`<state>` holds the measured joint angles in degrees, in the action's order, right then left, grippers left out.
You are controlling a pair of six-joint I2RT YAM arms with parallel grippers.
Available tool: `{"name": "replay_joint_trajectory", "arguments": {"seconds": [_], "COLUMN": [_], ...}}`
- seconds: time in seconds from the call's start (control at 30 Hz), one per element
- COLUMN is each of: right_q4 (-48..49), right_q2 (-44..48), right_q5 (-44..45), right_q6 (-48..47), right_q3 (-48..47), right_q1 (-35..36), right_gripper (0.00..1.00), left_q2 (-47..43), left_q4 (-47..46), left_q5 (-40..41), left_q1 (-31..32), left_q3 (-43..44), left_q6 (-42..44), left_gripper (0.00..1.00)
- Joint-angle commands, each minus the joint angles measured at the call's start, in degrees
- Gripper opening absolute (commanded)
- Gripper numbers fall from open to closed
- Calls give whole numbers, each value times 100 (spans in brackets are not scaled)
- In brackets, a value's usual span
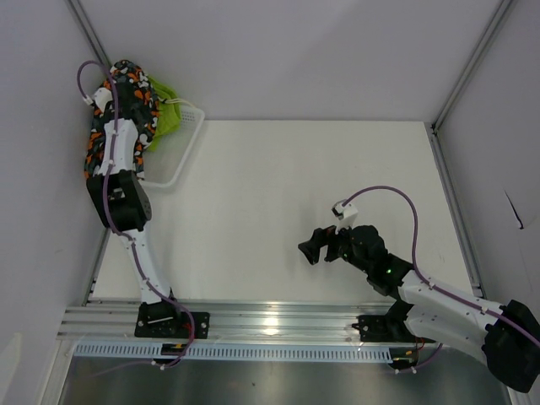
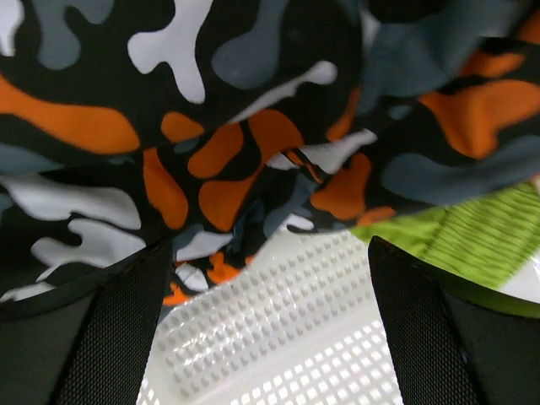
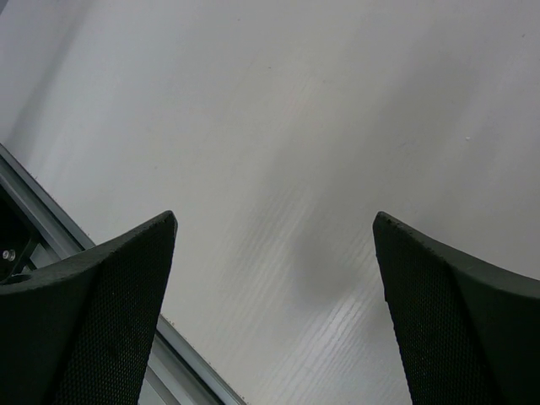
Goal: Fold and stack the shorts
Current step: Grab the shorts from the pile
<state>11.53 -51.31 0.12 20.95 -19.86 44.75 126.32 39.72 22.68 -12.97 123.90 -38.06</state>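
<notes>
at the far left corner the camo shorts point(image 1: 126, 89) hang in a loose heap over the rim of the white basket point(image 1: 184, 156), and the left gripper point(image 2: 270, 246) hovers right at them with its jaws spread wide and nothing between them; in the wrist view the blotchy fabric fills the space just ahead of the fingertips point(image 2: 126, 321), with the basket's mesh wall showing below. the cloth looks thin, light and floppy, creased into soft folds, so it will likely drape and stretch rather than hold a shape, and it may snag on the mesh or drag the light basket along when pulled. a bunched fold near the top of the heap seems the best place to pinch, deep enough that the fabric does not slip out. just to the right, the green shorts point(image 1: 166, 114) lie in the same basket, partly under the camo pair, equally soft; their ribbed waistband, seen in the left wrist view, looks like the firmest part to take. further right the table point(image 1: 295, 186) offers room for folding, and the right gripper point(image 1: 314, 245) hangs above it near the front, jaws fully apart and holding nothing.
</notes>
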Motion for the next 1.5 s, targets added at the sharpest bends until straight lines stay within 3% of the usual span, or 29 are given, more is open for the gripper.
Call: {"name": "replay_joint_trajectory", "arguments": {"seconds": [0.0,0.1,0.2,0.23,0.3,0.33,0.4,0.57,0.93,1.1,1.13,1.17,1.2,1.37,1.43,1.47], "right_q4": [236,271,271,280,253,262,253,297,297,236,227,227,236,236,271,288], "right_q2": [121,139,130,130,130,130,139,95,77,86,112,121,121,130,112,69], "right_q5": [-144,-179,-232,-240,-249,-241,-241,-319,-346,-355,-346,-337,-337,-329,-355,-363], "right_q6": [32,50,58,58,67,67,58,76,76,50,41,41,41,32,49,50], "right_q3": [35,52,61,61,61,70,70,70,79,70,78,78,78,87,87,79], "right_q1": [-37,-63,-81,-98,-116,-133,-151,-239,-265,-257,-256,-265,-265,-265,-274,-283], "right_gripper": [99,100,100,100,99,100,99,99,99,99,100,99,100,99,99,99], "left_q2": [138,322,411,446,490,507,490,-79,-1801,-2428,-2428,-2385,-2323,-1605,-1348,-1130], "left_q4": [-526,-869,-1412,-1571,-1844,-1906,-2047,-2487,-2488,-2373,-2321,-2251,-2137,-1890,-1654,-1609], "left_q5": [-35,-44,-176,-315,-325,-334,-395,-650,-844,-247,-124,-54,-18,-255,-264,-203], "left_q1": [-170,-276,-373,-399,-399,-399,-399,-347,136,594,577,550,481,252,164,146], "left_q3": [232,214,135,126,143,170,161,-250,-331,-348,-383,-366,-366,-261,-155,-33], "left_q6": [-184,-228,-158,-114,36,53,115,141,229,669,616,581,555,414,353,344], "left_gripper": [99,96,75,58,44,22,0,0,0,0,7,20,43,77,83,94]}}
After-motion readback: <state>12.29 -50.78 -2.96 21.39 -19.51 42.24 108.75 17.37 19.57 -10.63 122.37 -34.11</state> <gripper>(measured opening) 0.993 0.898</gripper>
